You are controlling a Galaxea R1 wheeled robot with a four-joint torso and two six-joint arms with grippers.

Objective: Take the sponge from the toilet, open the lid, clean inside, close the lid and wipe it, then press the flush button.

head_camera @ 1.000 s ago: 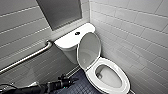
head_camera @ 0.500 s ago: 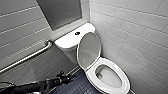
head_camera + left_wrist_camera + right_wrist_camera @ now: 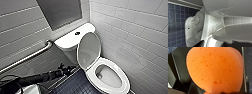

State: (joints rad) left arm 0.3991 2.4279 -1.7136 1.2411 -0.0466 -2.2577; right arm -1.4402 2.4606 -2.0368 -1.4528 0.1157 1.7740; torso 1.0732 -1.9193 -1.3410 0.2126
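- Step in hand, by judgement: closing the lid, still up and leaning back on the tank.
- Sponge off the toilet, close before the right wrist camera, orange face toward it, dark floor behind; seemingly gripped by the right end effector.
- Bowl at 4 o'clock in the head view, open and uncovered; flush button at 12 o'clock, on the tank top.
- Left arm in from 8 o'clock, low and stretched nearly level; left end effector near the toilet's base, below the tank; open.
- Grab bar on the wall at 9 o'clock.
- Next move, as judged: upright lid brought down over the seat by the left arm.
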